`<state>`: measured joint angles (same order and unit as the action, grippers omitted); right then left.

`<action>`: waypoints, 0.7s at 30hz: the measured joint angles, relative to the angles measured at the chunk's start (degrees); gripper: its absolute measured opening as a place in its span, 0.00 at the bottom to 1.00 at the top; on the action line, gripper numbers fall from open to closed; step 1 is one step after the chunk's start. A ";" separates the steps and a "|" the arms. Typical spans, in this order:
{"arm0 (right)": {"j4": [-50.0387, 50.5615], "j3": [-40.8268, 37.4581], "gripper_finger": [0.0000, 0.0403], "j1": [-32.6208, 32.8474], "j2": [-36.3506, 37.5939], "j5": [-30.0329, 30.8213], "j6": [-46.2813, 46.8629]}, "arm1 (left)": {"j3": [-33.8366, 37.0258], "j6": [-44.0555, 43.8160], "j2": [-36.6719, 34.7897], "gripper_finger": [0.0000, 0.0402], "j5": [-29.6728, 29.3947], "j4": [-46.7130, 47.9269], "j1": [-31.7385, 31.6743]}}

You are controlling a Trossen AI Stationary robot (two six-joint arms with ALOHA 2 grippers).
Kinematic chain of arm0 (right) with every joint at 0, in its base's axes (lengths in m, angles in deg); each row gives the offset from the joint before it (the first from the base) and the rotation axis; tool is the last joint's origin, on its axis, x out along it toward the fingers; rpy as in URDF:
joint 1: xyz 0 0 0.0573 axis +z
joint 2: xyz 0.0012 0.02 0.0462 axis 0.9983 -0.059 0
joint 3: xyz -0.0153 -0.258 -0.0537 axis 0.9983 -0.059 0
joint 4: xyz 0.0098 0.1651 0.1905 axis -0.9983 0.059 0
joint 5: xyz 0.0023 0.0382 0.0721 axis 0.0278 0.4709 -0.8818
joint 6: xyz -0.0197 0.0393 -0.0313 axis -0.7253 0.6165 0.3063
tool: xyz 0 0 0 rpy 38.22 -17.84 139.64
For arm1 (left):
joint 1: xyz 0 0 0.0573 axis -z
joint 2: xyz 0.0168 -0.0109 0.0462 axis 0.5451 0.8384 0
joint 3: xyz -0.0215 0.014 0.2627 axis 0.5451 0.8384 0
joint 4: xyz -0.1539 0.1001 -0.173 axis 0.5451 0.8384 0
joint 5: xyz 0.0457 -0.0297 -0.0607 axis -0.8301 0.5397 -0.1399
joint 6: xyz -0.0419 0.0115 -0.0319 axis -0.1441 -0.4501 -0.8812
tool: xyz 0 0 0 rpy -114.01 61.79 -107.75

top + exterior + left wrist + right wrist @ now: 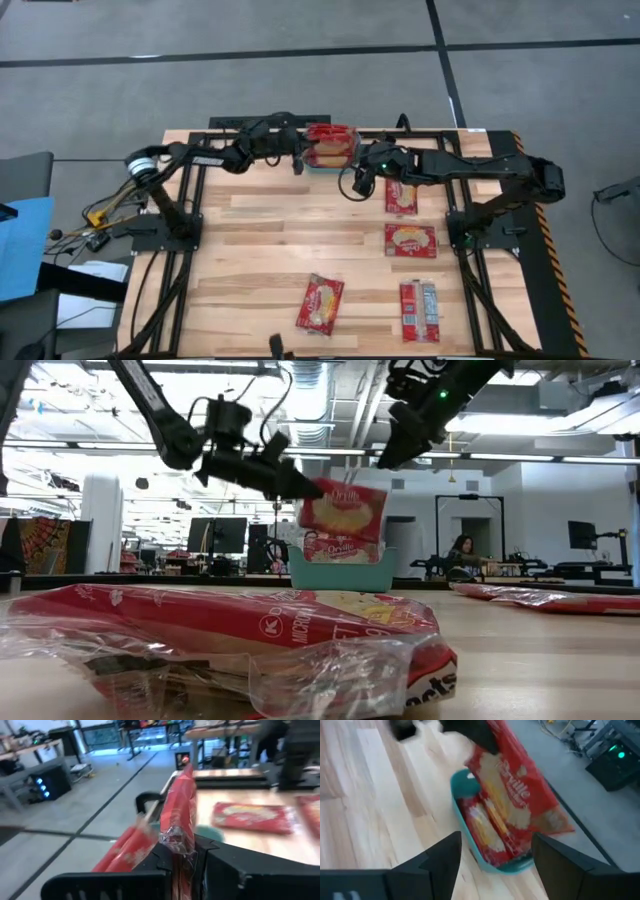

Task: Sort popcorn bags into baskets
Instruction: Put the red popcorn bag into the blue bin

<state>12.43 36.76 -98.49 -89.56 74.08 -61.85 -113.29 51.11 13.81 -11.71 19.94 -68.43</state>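
While both arms meet over the far table edge:
Basket (341, 571): holds upright packets.
Left gripper (285, 477): pinching a popcorn bag (343, 509) just above the basket.
Right gripper (364, 183): fingers spread, empty, beside the basket.

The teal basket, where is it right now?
In the high view the teal basket sits at the table's far edge, midway between both arms, with the left claw holding a popcorn bag over it.

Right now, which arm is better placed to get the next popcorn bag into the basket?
The left. Its gripper is shut on a popcorn bag held directly over the teal basket, which already holds packets. The right gripper hangs open and empty beside the basket.
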 joint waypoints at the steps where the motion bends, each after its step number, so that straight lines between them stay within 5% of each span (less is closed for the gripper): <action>1: -0.45 0.02 0.66 -0.07 -0.05 -0.03 0.02 | -0.51 -0.10 1.44 0.00 0.04 -1.18 -0.54; 11: 0.73 0.02 0.66 -1.05 -0.21 0.83 0.14 | -4.63 -2.51 10.55 0.00 3.82 -2.80 -2.93; 21: 0.79 0.00 0.66 -2.96 -0.18 0.87 0.12 | -4.78 0.21 11.67 0.00 2.79 -1.61 -3.28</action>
<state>13.21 36.76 -101.45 -89.75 74.96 -61.73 -118.07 51.33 25.49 -8.92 18.33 -71.71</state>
